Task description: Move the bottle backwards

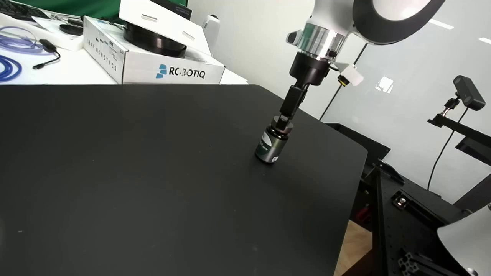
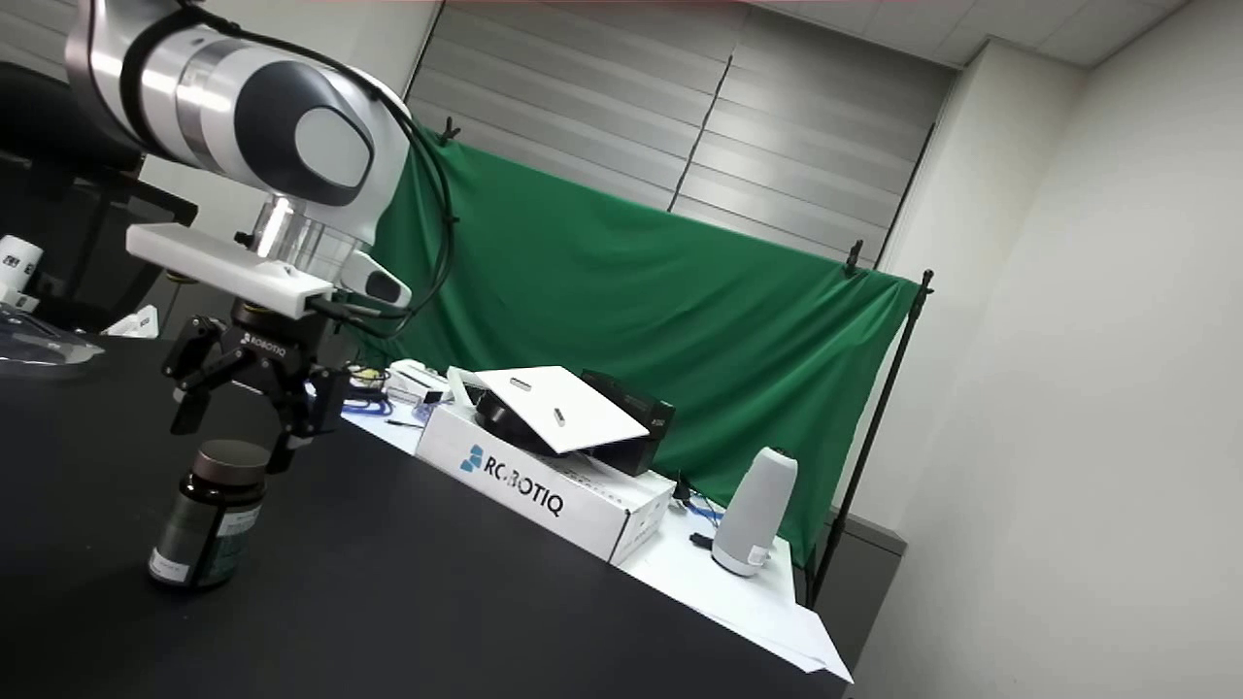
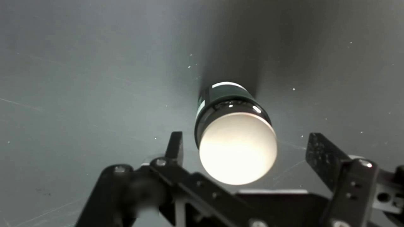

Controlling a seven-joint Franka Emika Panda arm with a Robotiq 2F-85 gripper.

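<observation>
The bottle (image 1: pixel 271 145) stands upright on the black table. It has a dark greyish body with a green and white label and a wide cap. It also shows in an exterior view (image 2: pixel 206 536) and from above in the wrist view (image 3: pixel 232 91), where its cap looks bright white from glare. My gripper (image 3: pixel 245 140) is open, with one finger on each side of the cap and a gap on both sides, wider on the right. In both exterior views the gripper (image 1: pixel 283 123) (image 2: pixel 233 449) points down at the bottle, its fingertips at about cap height.
The black table (image 1: pixel 134 172) ends at a rounded edge close to the bottle. A white Robotiq box (image 1: pixel 172 71) with a tilted white panel lies on a white table behind. A clear plastic bag (image 2: pixel 44 345) lies at the table's far left in an exterior view.
</observation>
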